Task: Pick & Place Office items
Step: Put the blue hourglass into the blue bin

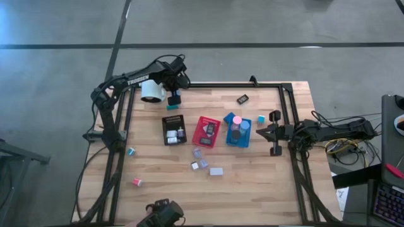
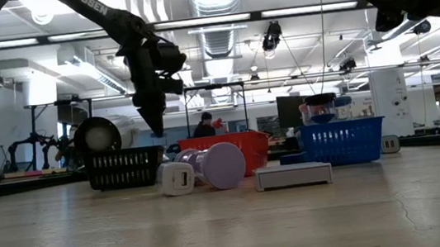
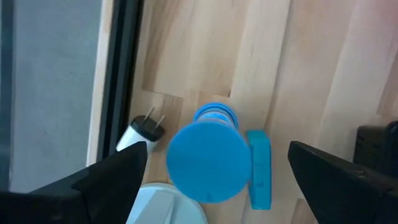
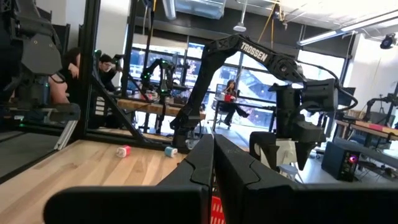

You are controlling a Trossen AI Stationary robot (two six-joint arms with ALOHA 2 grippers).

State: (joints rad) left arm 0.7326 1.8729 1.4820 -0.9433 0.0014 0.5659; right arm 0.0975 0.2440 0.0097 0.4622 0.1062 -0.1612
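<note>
Planked wooden table (image 1: 158,164), left hand (image 3: 214,165) wide over round blue cap (image 3: 208,160) (smooth), right hand (image 1: 260,133) closed.

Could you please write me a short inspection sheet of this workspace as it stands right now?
Surface: wooden table, framed by black rails.
Job's things: blue-capped piece beneath the left gripper; loose pieces in front of the trays; black tray, red tray and blue tray each hold items.
Clutter: big white cylinder near the far left corner.
Grippers: left gripper open above the blue-capped piece; right gripper shut, empty, beside the blue tray.
Cables: bundle off the table's right edge.
Surroundings: people in the lab behind.
</note>
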